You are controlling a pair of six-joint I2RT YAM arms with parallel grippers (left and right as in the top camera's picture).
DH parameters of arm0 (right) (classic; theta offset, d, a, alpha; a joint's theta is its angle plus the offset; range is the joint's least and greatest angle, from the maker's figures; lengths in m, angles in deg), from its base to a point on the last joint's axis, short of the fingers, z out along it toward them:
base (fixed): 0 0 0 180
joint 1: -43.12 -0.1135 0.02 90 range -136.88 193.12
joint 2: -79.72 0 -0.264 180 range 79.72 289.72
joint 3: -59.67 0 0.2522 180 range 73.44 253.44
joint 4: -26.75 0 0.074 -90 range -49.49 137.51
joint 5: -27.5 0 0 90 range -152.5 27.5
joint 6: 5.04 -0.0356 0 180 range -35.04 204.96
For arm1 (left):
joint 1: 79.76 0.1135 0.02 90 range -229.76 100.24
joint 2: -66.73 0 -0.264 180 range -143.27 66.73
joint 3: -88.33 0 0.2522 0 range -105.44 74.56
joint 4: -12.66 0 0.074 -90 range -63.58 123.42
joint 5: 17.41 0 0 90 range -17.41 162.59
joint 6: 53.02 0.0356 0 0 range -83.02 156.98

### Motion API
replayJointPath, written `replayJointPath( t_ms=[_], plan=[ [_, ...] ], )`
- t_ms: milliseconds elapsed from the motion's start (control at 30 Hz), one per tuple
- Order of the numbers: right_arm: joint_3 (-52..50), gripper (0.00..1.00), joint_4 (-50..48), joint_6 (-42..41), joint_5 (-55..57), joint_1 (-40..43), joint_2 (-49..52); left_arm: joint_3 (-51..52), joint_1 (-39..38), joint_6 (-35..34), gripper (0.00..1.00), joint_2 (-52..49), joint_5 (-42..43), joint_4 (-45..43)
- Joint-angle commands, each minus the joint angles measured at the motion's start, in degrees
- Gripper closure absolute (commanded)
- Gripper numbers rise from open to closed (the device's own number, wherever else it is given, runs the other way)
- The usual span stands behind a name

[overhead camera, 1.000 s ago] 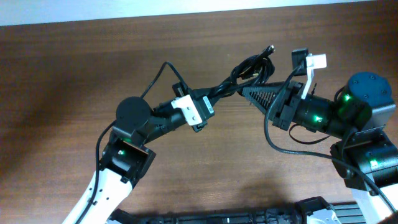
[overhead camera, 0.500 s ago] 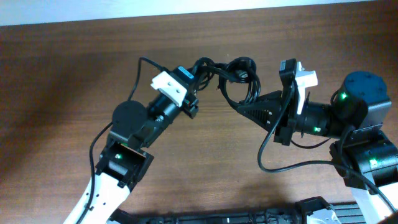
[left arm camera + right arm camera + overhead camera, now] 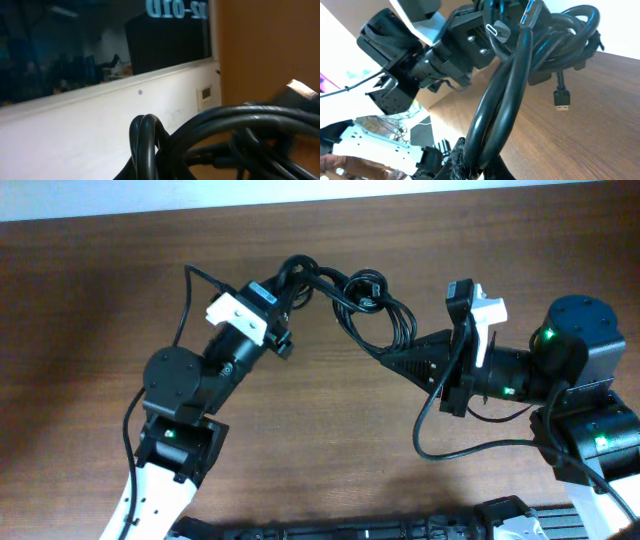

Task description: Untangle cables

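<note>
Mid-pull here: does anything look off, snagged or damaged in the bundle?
Nothing looks damaged. The cables run as one tangled bundle between the left gripper and the right gripper, both shut on them. One loose USB plug dangles free from the knot and might snag.

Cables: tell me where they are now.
Overhead view, upper middle: the cables are bunched between the left gripper and the right gripper, both shut on them.

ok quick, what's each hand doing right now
left hand: closed, holding one end of the cables
right hand: closed, holding the other end of the same cables
</note>
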State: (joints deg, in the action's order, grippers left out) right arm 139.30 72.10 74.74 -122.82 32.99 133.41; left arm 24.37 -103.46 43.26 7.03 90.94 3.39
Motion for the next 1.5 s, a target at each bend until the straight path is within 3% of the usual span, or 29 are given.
replayJointPath(
  t_ms=[0,200,300,500,633,733,900,1067,1300,1367,1467],
  plan=[
    [0.81,0.96,-0.39,0.33,1.22,-0.35,-0.92,-0.74,2.89,11.5,1.0,0.98,14.91,-0.79],
    [0.81,0.96,-9.42,0.31,0.11,-0.37,-0.92,-0.74,2.89,13.16,1.0,0.9,33.16,2.14],
    [0.81,0.96,-12.87,0.31,-3.74,-0.35,-0.94,-0.74,2.89,14.97,1.0,0.9,32.59,5.49],
    [0.81,0.96,-15.89,0.33,-13.73,-0.35,-0.94,-0.74,2.89,14.67,1.0,0.9,-0.81,14.29],
    [0.81,0.96,-13.77,0.33,-14.49,-0.35,-0.92,-0.74,2.89,8.72,1.0,0.92,-14.84,14.08],
    [0.81,0.96,-11.1,0.35,-13.38,-0.35,-0.81,-0.76,2.89,4.66,1.0,0.98,-15.8,12.57],
    [0.81,0.96,-0.2,0.33,3.48,-0.35,-0.28,-0.76,2.89,2.54,1.0,2.29,-4.39,6.16],
    [0.81,0.96,2.84,0.31,14.75,-0.35,-0.28,-0.74,2.89,2.56,1.0,3.48,-0.39,6.19],
    [0.81,0.96,-0.04,0.33,17.29,-0.31,-0.35,-0.74,2.89,3.87,1.0,3.48,1.27,17.66],
    [0.81,0.96,-3.69,0.31,16.76,-0.31,-0.72,-0.74,2.89,8.48,1.0,3.48,7.93,21.73],
    [0.81,0.96,-12.09,-2.45,10.25,-0.31,-1.64,-0.74,2.86,9.84,1.0,3.13,16.31,24.06]
  ],
)
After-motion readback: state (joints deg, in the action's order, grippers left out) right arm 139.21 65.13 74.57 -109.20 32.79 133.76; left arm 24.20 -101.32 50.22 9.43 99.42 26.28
